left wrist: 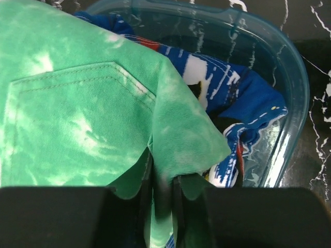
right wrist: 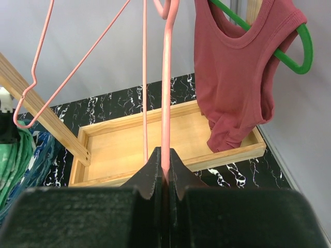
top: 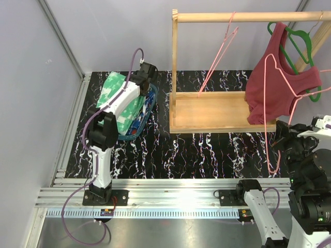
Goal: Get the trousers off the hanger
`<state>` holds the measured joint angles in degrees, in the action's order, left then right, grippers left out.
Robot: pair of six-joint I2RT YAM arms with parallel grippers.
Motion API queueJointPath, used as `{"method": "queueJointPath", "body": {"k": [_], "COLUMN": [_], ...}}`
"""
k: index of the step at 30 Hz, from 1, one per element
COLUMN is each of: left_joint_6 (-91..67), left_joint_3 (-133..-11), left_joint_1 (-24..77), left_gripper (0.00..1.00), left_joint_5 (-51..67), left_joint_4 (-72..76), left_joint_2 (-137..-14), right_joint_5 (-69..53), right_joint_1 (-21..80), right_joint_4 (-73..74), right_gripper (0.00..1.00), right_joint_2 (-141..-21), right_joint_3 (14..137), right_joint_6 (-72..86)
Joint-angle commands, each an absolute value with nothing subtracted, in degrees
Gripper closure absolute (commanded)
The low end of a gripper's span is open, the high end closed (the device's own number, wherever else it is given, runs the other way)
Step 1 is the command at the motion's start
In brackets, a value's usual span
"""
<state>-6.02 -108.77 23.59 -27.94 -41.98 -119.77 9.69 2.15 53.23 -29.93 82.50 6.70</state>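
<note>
Well, starting big: on the tabletop (top: 207, 155) by the wooden rack (top: 222, 111), the clear plastic bin (left wrist: 289, 77) holds both trousers, so neither is on a hanger now. The green trousers (left wrist: 77, 103) lie on top, spilling over the bin's left rim, and that's the danger: the overhang could slide the pile out. They lie pocket side up, with the long axis running near to far along the bin; I can't tell which end is the waist. The blue printed trousers (left wrist: 227, 93) are bunched underneath with no clear axis. The left hand (left wrist: 164, 181) is pinched narrowly on a green fold, so lifting away could drag the cloth out. The right hand (right wrist: 164, 160) is clamped on the bare pink hanger (right wrist: 166, 77), which could snag the red tank top (top: 274, 88).
</note>
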Motion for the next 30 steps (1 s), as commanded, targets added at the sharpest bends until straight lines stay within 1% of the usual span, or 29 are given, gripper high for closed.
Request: {"method": "queueJointPath", "body": {"k": [1,3,4,6,9,10,11,12,13,14,17,18,19,24,28,30], "left_joint_6": [-7.2,-7.65,-7.56,-7.21,-7.73,-7.82,-8.17,-8.26,-8.35,-8.35,-7.91,-8.0,-8.35,-13.26,-19.32,-19.6], "left_joint_3": [-109.16,-109.51,-109.16,-109.07,-110.91,-111.35,-111.62,-111.8,-112.06,-112.15,-111.45,-111.18,-110.14,-103.99,-102.48,-101.87], "left_joint_1": [23.47,22.5,22.33,22.32,22.15,22.06,21.89,21.8,21.71,21.45,21.1,21.01,20.74,15.92,9.25,7.74], "left_gripper": [0.79,0.79,0.77,0.75,0.66,0.61,0.44,0.38,0.34,0.24,0.07,0.03,0.01,0.01,0.01,0.02], "left_joint_5": [-18.23,-15.22,-13.03,-10.91,-7.83,-7.04,-7.12,-7.29,-7.21,-6.95,-6.85,-6.94,-7.81,-11.06,-11.78,-9.86], "left_joint_4": [-39.99,-41.57,-41.4,-41.13,-41.92,-42.1,-42.27,-42.19,-42.36,-42.62,-42.37,-42.1,-41.84,-38.59,-40.95,-41.13], "left_joint_2": [-123.29,-124.62,-124.89,-124.54,-122.7,-121.91,-119.9,-118.75,-117.61,-115.51,-110.94,-109.96,-108.99,-102.93,-105.98,-108.27], "right_joint_5": [8.44,8.26,8.26,8.0,7.21,7.21,7.21,7.12,7.03,6.94,6.77,6.59,6.5,5.54,5.27,5.01], "right_joint_1": [2.55,2.55,2.46,2.55,2.46,2.55,2.55,2.46,2.46,2.46,2.55,2.46,2.55,2.46,2.46,2.55], "right_joint_4": [48.78,48.34,48.43,48.17,47.9,47.81,47.9,47.99,47.99,48.08,48.08,47.99,48.08,48.08,47.11,46.76], "right_gripper": [1.0,1.0,1.0,1.0,1.0,1.0,1.0,1.0,1.0,1.0,1.0,1.0,1.0,1.0,1.0,1.0], "right_joint_2": [-31.29,-31.81,-31.99,-32.34,-32.43,-32.52,-32.52,-32.61,-32.52,-32.52,-32.34,-32.34,-32.43,-32.43,-32.61,-32.78], "right_joint_3": [82.09,82.09,82.09,81.91,81.65,81.56,81.65,81.65,81.65,81.65,81.48,81.39,81.3,81.3,81.12,81.3], "right_joint_6": [6.68,6.68,6.59,6.59,6.77,6.68,6.59,6.5,6.5,6.5,6.5,6.5,6.5,6.59,6.42,6.07]}}
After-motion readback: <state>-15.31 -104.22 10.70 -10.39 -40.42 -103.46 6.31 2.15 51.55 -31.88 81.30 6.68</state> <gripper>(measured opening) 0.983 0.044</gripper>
